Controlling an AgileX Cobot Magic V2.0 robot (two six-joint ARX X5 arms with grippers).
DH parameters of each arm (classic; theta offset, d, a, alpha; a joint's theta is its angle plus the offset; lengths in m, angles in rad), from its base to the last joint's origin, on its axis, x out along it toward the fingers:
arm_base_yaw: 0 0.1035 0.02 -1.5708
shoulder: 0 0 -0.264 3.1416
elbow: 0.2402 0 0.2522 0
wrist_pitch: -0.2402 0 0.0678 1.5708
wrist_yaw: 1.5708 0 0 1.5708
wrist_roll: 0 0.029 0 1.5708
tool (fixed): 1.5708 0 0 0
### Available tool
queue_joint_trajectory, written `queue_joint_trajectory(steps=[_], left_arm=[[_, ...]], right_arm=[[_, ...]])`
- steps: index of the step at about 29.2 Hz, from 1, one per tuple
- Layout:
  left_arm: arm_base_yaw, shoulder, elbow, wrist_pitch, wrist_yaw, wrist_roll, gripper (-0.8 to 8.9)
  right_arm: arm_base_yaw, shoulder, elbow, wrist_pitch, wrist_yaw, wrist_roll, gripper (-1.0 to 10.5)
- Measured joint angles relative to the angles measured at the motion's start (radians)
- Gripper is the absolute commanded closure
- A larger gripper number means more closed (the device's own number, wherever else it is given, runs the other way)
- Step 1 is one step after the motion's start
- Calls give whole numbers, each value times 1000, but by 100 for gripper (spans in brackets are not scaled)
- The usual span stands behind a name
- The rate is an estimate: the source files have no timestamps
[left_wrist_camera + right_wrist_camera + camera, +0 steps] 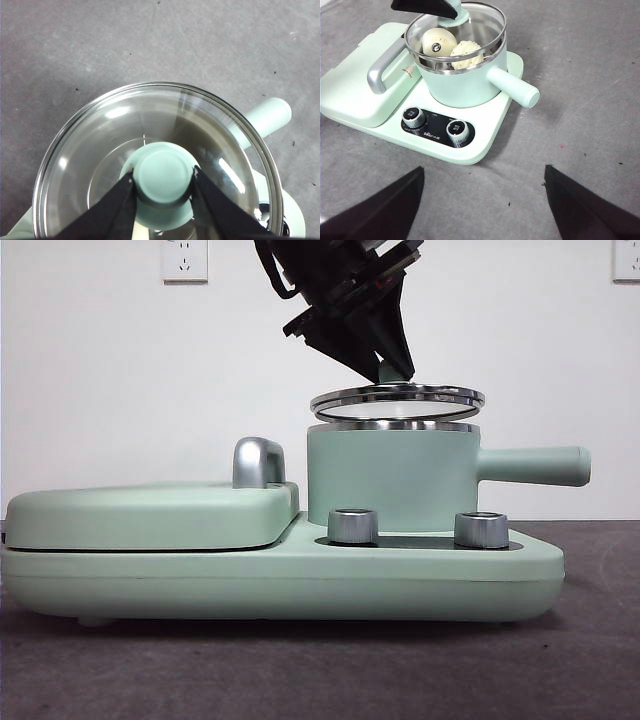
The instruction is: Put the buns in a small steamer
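The small steamer [390,480] is a mint-green pot with a side handle [535,466], standing on the cooker base. Its steel-rimmed glass lid [397,400] hangs slightly tilted just above the pot's rim, with a thin gap between them. My left gripper [392,368] comes down from above, shut on the lid's green knob [162,176]. In the right wrist view both buns lie inside the steamer [465,85] under the lid: the smooth bun [437,41] and the ribbed bun [466,52] side by side. My right gripper [482,170] is open, empty, set back over the table in front of the cooker.
The mint-green cooker base [300,585] also carries a flat griddle lid [150,515] with a chrome handle [258,462] to the left of the pot. Two steel dials [352,526] [481,530] stand at the base's front. Grey tabletop [580,100] surrounds the cooker.
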Motion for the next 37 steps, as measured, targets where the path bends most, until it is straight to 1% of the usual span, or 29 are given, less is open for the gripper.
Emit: queue_joint_trajectory(steps=[9, 17, 20, 24, 32, 35, 37], left_arm=[[-3, 5, 0, -5, -3, 0, 803], [-18, 26, 0, 2, -40, 0, 803], [-21, 26, 0, 2, -77, 0, 802], [-21, 26, 0, -7, -85, -1, 803], [-30, 26, 0, -9, -100, -30, 803], [-38, 26, 1, -10, -136, -46, 802], [-39, 26, 2, -11, -137, -47, 802]], right_arm=[[0, 0, 0, 0, 0, 0, 565], [0, 0, 0, 0, 0, 0, 565], [0, 0, 0, 0, 0, 0, 566], [0, 0, 0, 0, 0, 0, 565], [0, 0, 0, 0, 0, 0, 565], [0, 0, 0, 0, 0, 0, 565], [0, 0, 0, 0, 0, 0, 566]])
